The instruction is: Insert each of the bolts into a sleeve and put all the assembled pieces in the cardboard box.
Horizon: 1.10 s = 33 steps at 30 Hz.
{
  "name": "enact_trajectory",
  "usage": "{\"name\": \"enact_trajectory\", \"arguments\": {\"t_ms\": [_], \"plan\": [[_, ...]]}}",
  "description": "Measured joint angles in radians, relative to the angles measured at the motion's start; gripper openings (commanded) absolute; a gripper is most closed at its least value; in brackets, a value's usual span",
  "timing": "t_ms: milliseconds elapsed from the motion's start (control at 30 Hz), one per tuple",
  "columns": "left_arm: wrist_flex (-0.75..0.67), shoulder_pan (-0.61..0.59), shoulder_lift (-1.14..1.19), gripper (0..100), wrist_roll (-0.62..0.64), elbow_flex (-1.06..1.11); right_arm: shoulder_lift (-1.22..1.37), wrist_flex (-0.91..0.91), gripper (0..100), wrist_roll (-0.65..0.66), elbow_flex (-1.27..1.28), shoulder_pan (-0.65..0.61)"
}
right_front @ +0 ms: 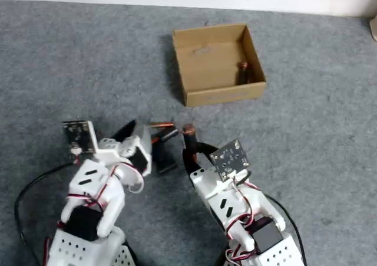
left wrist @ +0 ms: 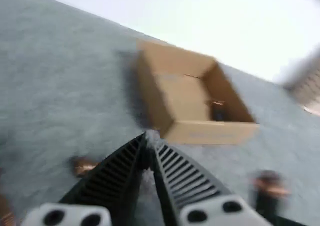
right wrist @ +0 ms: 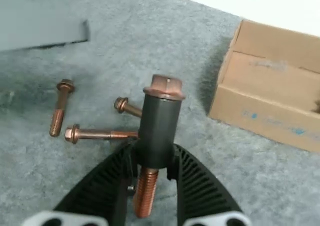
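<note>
Right jaws clamped on the dark sleeve (right wrist: pixel 159 131), with a copper bolt (right wrist: pixel 164 88) through it. Head points away from the wrist, threaded end sits back between the jaws, long axis in line with them. Cardboard box (right wrist: pixel 260 113) lies well ahead across the grey carpet (right_front: pixel 306 136), with one assembled piece (right_front: pixel 242 72) inside. Three loose bolts (right wrist: pixel 97 134) lie flat just beyond the jaws. Left jaws drawn nearly together, nothing seen between them. Judgement: the right arm carries forward, and the piece must clear the box's near wall.
</note>
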Motion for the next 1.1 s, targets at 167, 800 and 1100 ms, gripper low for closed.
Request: {"name": "enact_trajectory", "arguments": {"t_ms": [167, 800, 1100], "plan": [[-0.135, -0.094, 0.003, 1, 0.000, 0.104, 0.000, -0.023, 0.3, 0.058, 0.000, 0.066], [-0.206, -0.104, 0.003, 1, 0.000, 0.130, 1.160, -0.037, 0.4, 0.069, -1.010, 0.278], [-0.206, -0.104, 0.003, 1, 0.000, 0.130, 1.903, 0.032, 0.4, 0.069, -1.680, 0.416]]}}
